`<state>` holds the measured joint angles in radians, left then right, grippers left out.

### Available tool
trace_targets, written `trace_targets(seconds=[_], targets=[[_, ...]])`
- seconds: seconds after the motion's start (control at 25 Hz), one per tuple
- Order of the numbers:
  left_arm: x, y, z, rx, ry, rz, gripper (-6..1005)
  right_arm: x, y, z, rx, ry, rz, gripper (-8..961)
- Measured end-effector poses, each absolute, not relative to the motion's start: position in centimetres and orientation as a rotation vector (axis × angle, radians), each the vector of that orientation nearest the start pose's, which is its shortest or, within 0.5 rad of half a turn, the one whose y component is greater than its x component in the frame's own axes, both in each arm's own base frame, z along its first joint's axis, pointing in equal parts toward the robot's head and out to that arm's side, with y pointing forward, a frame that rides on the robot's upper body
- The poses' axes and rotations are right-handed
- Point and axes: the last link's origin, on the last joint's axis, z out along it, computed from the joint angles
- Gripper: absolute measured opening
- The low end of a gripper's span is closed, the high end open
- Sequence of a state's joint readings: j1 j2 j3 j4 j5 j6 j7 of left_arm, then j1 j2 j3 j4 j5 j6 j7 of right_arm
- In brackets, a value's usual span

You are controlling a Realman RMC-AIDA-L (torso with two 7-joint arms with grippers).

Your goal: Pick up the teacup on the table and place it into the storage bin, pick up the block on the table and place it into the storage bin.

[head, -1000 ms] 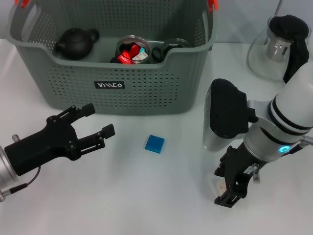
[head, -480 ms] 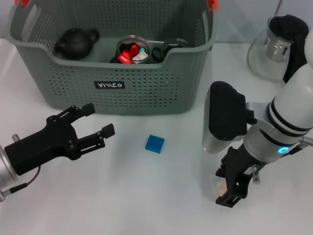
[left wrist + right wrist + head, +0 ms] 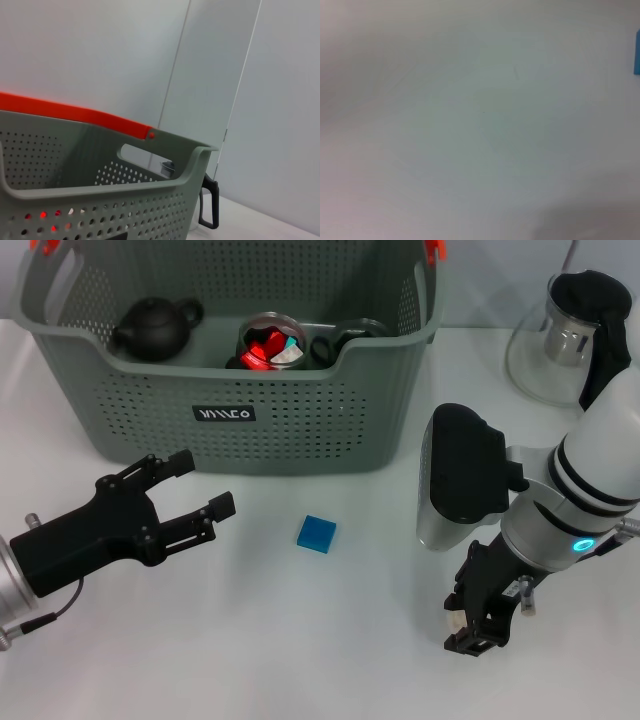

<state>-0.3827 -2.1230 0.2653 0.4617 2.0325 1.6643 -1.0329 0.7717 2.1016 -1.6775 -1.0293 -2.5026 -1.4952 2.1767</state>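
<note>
L gripper (image 3: 196,486) at 8 o'clock, fingers spread wide, holding nothing, clear of blue block (image 3: 316,534) at centre of table (image 3: 300,640). R gripper (image 3: 478,622) at 4 o'clock, pointing down; finger gap can't tell. Storage bin (image 3: 300,430) at 11 o'clock; teacup not identifiable.

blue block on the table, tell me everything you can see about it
The blue block is a small, flat-topped square piece in solid bright blue, with a smooth, plain look. It lies flat on the white table, slightly turned, in front of the storage bin and apart from it. It sits between the left gripper and the right gripper; neither touches it. Only the table is in contact with it. The right wrist view catches just a sliver of it at its edge.
</note>
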Motion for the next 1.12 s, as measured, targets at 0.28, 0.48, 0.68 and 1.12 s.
trace_targets(seconds=[0.28,0.48,0.68,1.12], targets=[[-31.2,26.8,-0.5,-2.367,-0.65,-0.984,872,17.0,33.2,-7.8,-3.025,0.275,-0.864,456],[-31.3,26.7,-0.5,-2.366,-0.653,-0.982,872,16.2,33.6,-5.9,-3.034,0.297,-0.756,456],[-31.3,26.7,-0.5,-2.366,-0.652,-0.982,872,13.7,34.1,-0.8,-3.07,0.276,-0.283,456],[-30.9,27.2,-0.4,-2.372,-0.635,-0.988,873,11.2,34.4,8.2,-2.853,0.179,0.784,456]])
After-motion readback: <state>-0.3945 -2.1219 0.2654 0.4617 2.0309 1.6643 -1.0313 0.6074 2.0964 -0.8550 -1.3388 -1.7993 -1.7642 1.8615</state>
